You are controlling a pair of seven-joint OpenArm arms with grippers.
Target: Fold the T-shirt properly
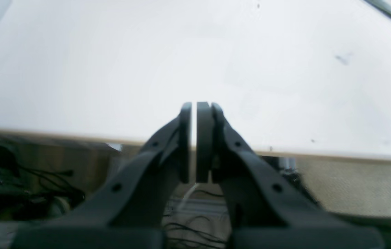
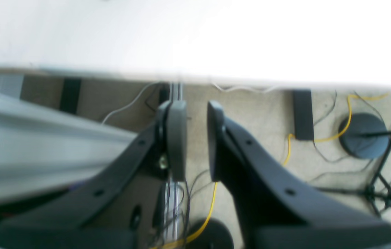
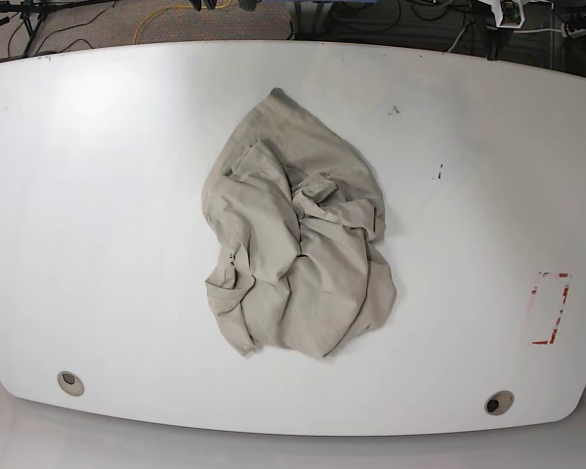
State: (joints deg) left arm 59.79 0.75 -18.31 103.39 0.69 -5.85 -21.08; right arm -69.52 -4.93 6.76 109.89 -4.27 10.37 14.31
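The T-shirt [image 3: 298, 249] is a beige cloth lying crumpled in a wrinkled heap at the middle of the white table [image 3: 98, 195], shown whole only in the base view. The gripper ends of both arms appear at the top edge of that view. In the left wrist view my left gripper [image 1: 194, 103] is shut, its pads almost together with nothing between them, pointing over the table's near edge [image 1: 77, 136]. In the right wrist view my right gripper [image 2: 195, 103] stands slightly open and empty, off the table, with its tips just short of the table edge [image 2: 250, 83] and the floor under it.
A red-outlined rectangle [image 3: 550, 308] marks the table's right side. Two round holes [image 3: 70, 382] [image 3: 498, 402] sit near the front edge. Below the table lie a yellow cable [image 2: 287, 152], a round black stand base [image 2: 364, 136] and a silver rail [image 2: 43, 152].
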